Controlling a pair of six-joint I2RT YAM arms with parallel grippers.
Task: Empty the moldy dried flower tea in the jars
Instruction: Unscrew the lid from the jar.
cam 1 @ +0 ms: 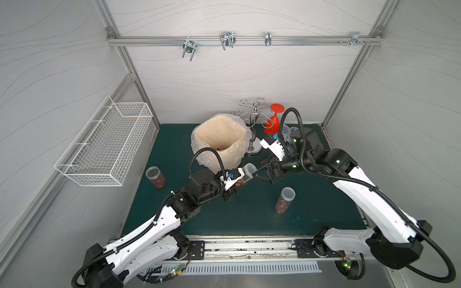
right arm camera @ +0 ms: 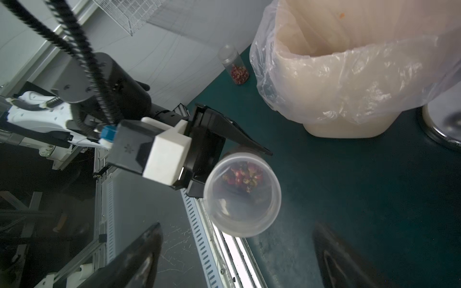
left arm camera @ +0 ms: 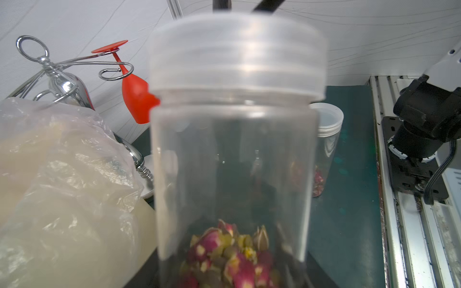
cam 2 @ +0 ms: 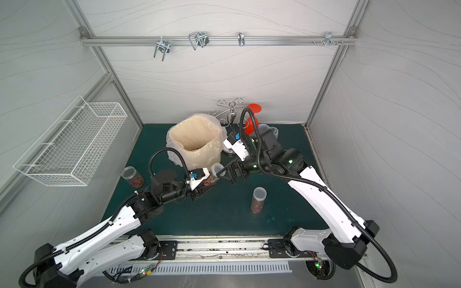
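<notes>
My left gripper (cam 1: pixel 233 185) is shut on a clear jar (cam 1: pixel 243 177) and holds it tilted above the green mat, its translucent lid (cam 1: pixel 249 169) on and pointing at my right gripper (cam 1: pixel 259 175). Pink dried flower tea (left arm camera: pixel 232 256) lies at the jar's bottom end, between the left jaws. In the right wrist view the lid (right arm camera: pixel 242 194) faces the camera just beyond the open right fingers (right arm camera: pixel 147 246), which do not touch it. A second jar (cam 1: pixel 156 177) with tea stands at the left, and a taller one (cam 1: pixel 284 200) stands to the right.
A beige bin lined with a plastic bag (cam 1: pixel 219 142) stands just behind the held jar. Behind it are a chrome glass rack (cam 1: pixel 254 119), a red stemmed glass (cam 1: pixel 273 122) and pale cups (cam 1: pixel 287 131). A white wire basket (cam 1: pixel 107 144) hangs on the left wall.
</notes>
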